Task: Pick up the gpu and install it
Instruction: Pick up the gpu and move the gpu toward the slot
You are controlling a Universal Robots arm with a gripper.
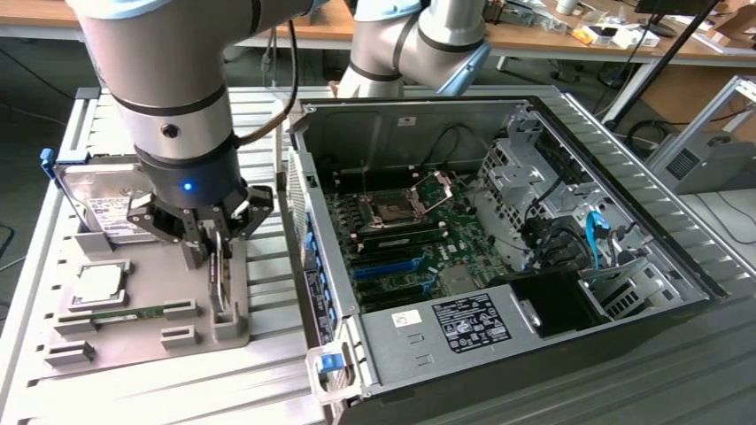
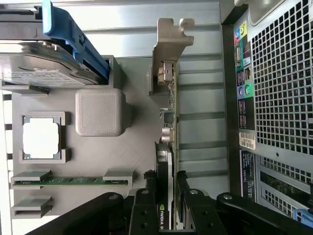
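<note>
Wrist view is showing the gpu (image 2: 169,122) standing on its long edge in a slot of the grey tray (image 2: 137,161). My hand (image 2: 166,215) is clamping it, with one black finger (image 2: 143,213) pressing on the cooler side and the other on the green board side. Its silver bracket (image 2: 168,49) is sitting at the end far from my hand.

The card is running along the tray edge nearest the computer case (image 2: 279,73). A narrow strip of slatted metal worktop (image 2: 200,132) is separating it from the case's perforated rear panel. On the cooler side, flat tray is lying free as far as a raised grey block (image 2: 99,111).

Beyond that block, the tray is also carrying a hard drive (image 2: 39,68) in a blue carrier, a processor (image 2: 41,138) and a slim memory stick (image 2: 73,180).

Seen from the exterior view, my hand (image 1: 207,252) is reaching low over the tray (image 1: 142,341) with the gpu (image 1: 219,288) upright under it. The case (image 1: 497,230) is lying open just beside it, on the exterior view's right, with its mainboard facing up. Wooden benches with clutter are standing behind the worktop (image 1: 254,106).
</note>
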